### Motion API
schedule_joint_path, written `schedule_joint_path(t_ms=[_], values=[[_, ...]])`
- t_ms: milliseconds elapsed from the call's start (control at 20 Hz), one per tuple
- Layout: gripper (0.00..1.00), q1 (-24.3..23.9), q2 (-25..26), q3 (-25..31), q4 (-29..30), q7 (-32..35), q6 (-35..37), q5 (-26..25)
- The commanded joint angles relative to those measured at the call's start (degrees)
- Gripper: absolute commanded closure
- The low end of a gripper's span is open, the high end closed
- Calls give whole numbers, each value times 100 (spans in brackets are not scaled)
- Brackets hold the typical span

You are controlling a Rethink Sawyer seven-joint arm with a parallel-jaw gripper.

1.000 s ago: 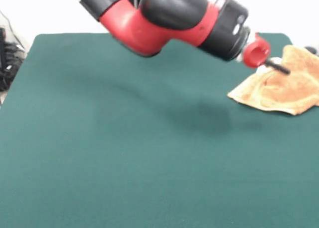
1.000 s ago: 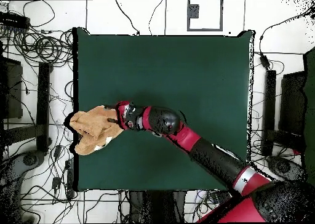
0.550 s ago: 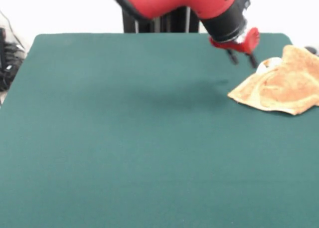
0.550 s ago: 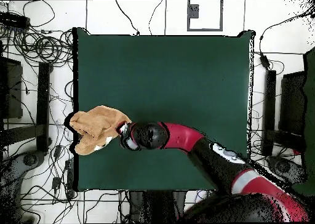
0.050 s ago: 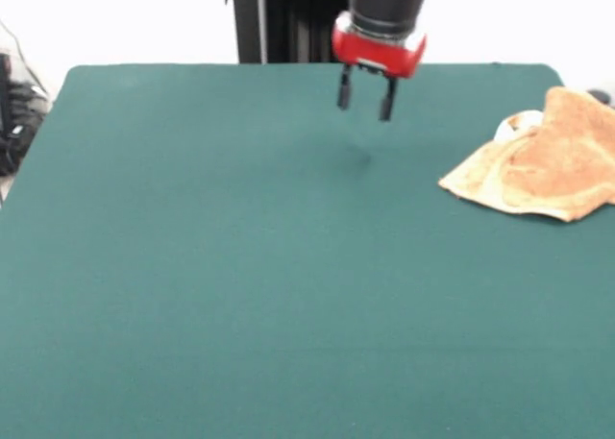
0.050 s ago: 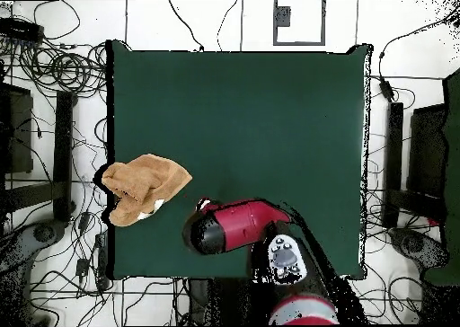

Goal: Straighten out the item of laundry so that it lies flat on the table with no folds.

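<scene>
Since nothing is being gripped right now, I'd call this the drawing-back part of the job, not the flattening itself. Biggest thing first: the wide worktop [image 5: 221, 295] covered in dark green felt-like cloth fills nearly the whole front view and is bare apart from one item. Next down, the red and black robot arm [image 6: 235, 226] hangs over the worktop's far side in the front view, at about 12 o'clock, pointing straight down.

Then the small tan-orange fluffy terry towel [image 5: 543, 160], sitting at roughly 3 o'clock in the front view, right by the worktop's edge. In the overhead view it's at 9 o'clock and seems to spill a bit past the border. It's clearly bunched, with layers folded over each other and a bit of white showing at its upper left, so not flat yet.

Smallest: the tool [image 5: 364, 95], its two dark fingers spread apart and empty, hovering above the felt, well apart from the towel.

Next move, I reckon: keep drawing back out of the front view, leaving the towel as it lies.
</scene>
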Motion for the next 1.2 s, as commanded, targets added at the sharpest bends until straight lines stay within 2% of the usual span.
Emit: schedule_joint_path(t_ms=[50, 100, 150, 200, 300, 500, 750, 850, 1100, 1200], values=[[0, -433, -705, -589, 359, 996, -538, 378], [0, -1171, -890, 147, 869, 897, -521, 789], [0, -1603, -1027, 566, 1175, 808, -487, 996], [0, -2577, -1258, 1590, 1876, 795, -337, 1586], [0, -3478, -1575, 2569, 2565, 789, -192, 2179], [0, -4229, -2088, 3367, 3337, 808, -232, 2708], [0, -4631, -2451, 3824, 3923, 901, -611, 2858], [0, -5062, -2487, 4335, 4236, 1080, -850, 2967], [0, -6523, -2432, 6295, 4968, 1840, -1433, 3179], [0, -6932, -2467, 6838, 5154, 2118, -1587, 3212]])
